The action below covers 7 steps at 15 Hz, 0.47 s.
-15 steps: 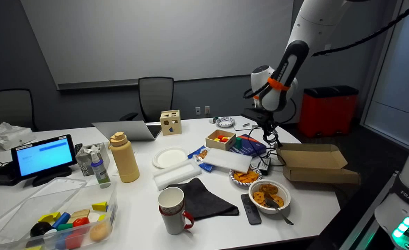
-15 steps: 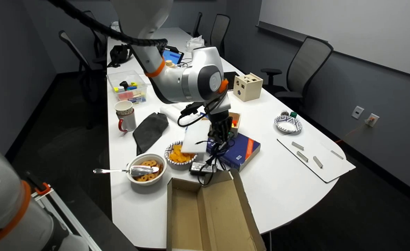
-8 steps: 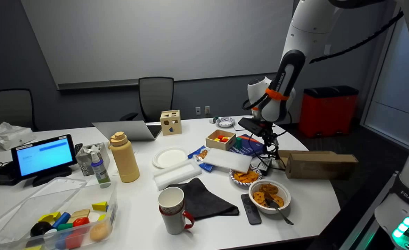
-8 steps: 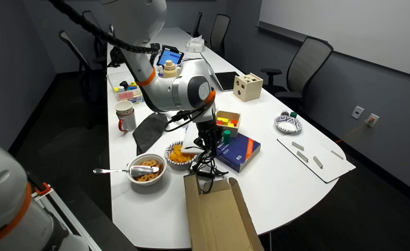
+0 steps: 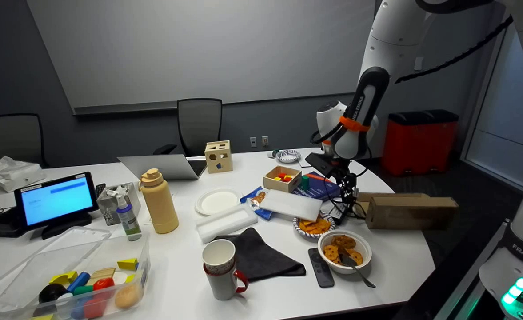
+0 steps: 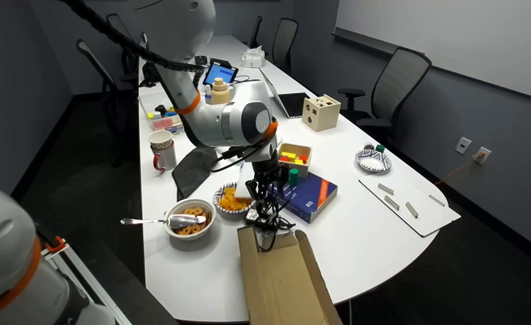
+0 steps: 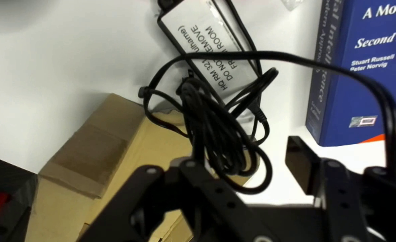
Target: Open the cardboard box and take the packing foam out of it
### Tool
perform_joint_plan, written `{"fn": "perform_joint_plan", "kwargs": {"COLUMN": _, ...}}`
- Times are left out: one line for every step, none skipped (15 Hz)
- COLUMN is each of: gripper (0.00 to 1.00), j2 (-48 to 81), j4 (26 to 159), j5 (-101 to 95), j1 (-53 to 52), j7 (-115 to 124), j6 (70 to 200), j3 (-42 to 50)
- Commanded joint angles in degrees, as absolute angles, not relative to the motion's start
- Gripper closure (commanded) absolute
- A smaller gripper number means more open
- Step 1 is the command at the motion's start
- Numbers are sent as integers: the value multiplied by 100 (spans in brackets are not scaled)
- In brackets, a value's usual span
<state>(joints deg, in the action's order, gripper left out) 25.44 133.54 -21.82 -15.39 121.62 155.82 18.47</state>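
Observation:
The cardboard box (image 5: 411, 212) stands with its lid raised at the table's end; its brown inside (image 6: 290, 280) shows in an exterior view. Outside it lie two white slabs of packing foam: one (image 5: 291, 202) rests partly over a snack bowl, the other (image 5: 226, 222) is flat on the table. My gripper (image 7: 246, 154) is open above the box's near corner, its right finger (image 7: 302, 164) well apart from the left. A black cable bundle (image 7: 218, 131) hangs between the fingers, close by the left one; whether that finger still touches it I cannot tell.
A power adapter (image 7: 214, 43) with its cord lies beneath the gripper. The blue book (image 6: 306, 196) sits close beside, with a green cylinder (image 6: 293, 177) and wooden block tray (image 5: 282, 179) behind. Chip bowl (image 5: 313, 226) and pretzel bowl (image 5: 345, 251) stand near the box.
The jaws have come apart around the cable bundle, which sits lower now, by the adapter. The arm has shifted lower towards the bowls. One panel of the cardboard box has swung upright.

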Motion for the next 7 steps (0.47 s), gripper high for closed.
{"fn": "perform_joint_plan", "kwargs": {"gripper": 3, "j2": 2430, "j4": 13447, "j5": -2275, "j1": -1611, "j7": 12364, "j6": 15527, "j3": 1928}}
{"fn": "perform_joint_plan", "kwargs": {"gripper": 0, "j2": 2428, "j4": 13450, "j5": -2296, "j1": -1629, "j7": 12390, "j6": 15542, "j3": 1944}}
{"fn": "perform_joint_plan", "kwargs": {"gripper": 0, "j2": 2413, "j4": 13456, "j5": -2299, "j1": -1633, "j7": 12393, "j6": 15518, "j3": 1947}}
{"fn": "perform_joint_plan", "kwargs": {"gripper": 0, "j2": 2411, "j4": 13454, "j5": -2300, "j1": -1636, "j7": 12401, "j6": 15512, "j3": 1948}}
{"fn": "perform_joint_plan", "kwargs": {"gripper": 0, "j2": 2396, "j4": 13460, "j5": -2314, "j1": -1651, "j7": 12425, "j6": 15509, "j3": 1959}}
{"fn": "perform_joint_plan", "kwargs": {"gripper": 0, "j2": 2368, "j4": 13474, "j5": -2338, "j1": -1668, "j7": 12437, "j6": 15498, "j3": 1974}}
{"fn": "perform_joint_plan", "kwargs": {"gripper": 0, "j2": 2362, "j4": 13470, "j5": -2354, "j1": -1690, "j7": 12471, "j6": 15469, "j3": 1989}}
